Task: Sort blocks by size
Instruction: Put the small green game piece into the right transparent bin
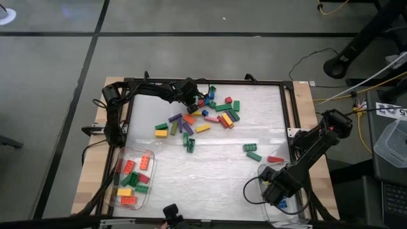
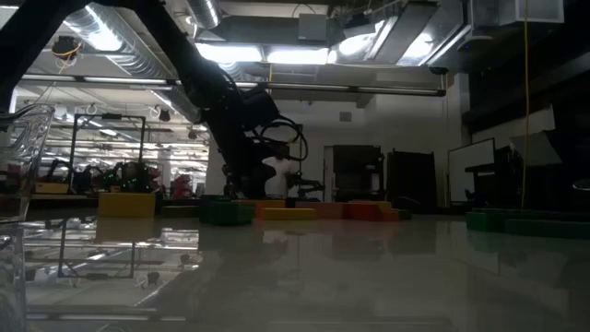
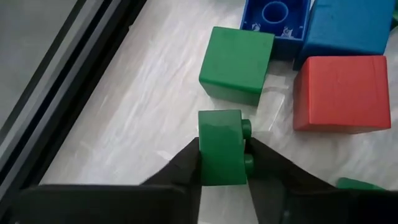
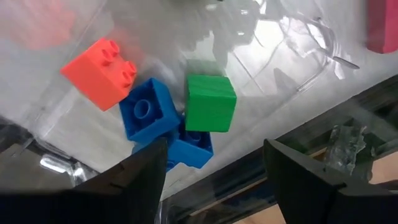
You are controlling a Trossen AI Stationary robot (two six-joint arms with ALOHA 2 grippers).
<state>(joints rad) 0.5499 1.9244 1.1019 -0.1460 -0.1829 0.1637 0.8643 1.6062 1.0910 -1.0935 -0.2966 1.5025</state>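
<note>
clear left tub (image 1: 150, 154) holds red, green, yellow blocks (image 1: 130, 181).

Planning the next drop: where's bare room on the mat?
Free: the middle strip between the block pile and the left tub, and the near centre between both tubs. Crowded: the far pile, where the left gripper works, and the right tub under the right gripper.

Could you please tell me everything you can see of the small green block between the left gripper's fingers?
The small green block is a short, squarish brick of glossy plastic, lying on its side with its studs facing sideways. The left gripper has its dark fingers pressed on two opposite faces. It rests on the white tabletop, apart from another green block.
</note>
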